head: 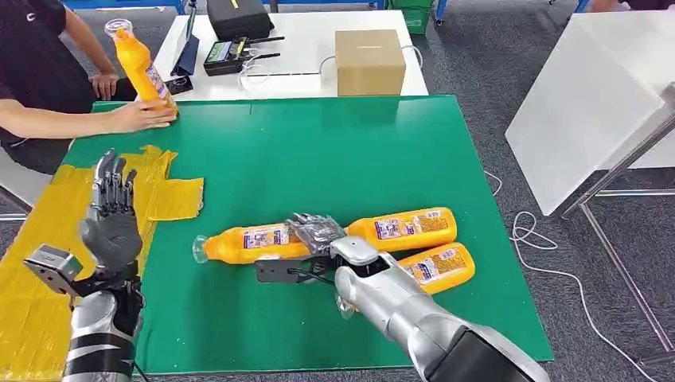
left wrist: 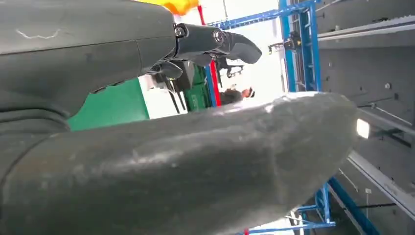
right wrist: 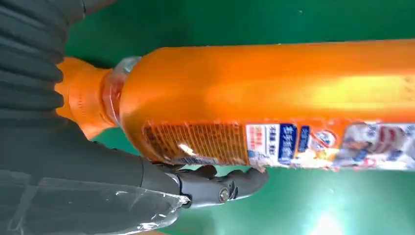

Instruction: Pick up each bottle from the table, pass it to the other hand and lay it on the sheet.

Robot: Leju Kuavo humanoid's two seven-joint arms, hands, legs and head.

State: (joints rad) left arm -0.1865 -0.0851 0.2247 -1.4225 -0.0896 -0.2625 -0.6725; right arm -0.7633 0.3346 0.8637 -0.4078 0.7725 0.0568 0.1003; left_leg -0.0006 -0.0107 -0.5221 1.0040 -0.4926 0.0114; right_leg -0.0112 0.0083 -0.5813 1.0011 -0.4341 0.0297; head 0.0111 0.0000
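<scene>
While the head view has the right hand (head: 318, 232) over a lying bottle (head: 247, 243) on the tabletop (head: 318, 151) and the left hand (head: 111, 215) raised, fingers spread, the right wrist view shows fingers (right wrist: 220, 186) only partly round it, so it could roll free.

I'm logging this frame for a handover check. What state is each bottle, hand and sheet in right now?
Left-lying orange plastic bottle: on its side on the green mat, right hand on it.
Two other orange bottles: lying side by side.
Upright orange bottle: standing, held by a person's hand.
Right hand: fingers around the left-lying bottle.
Left hand: raised, open, empty.
Yellow sheet: flat, wrinkled, no bottle on it.
</scene>
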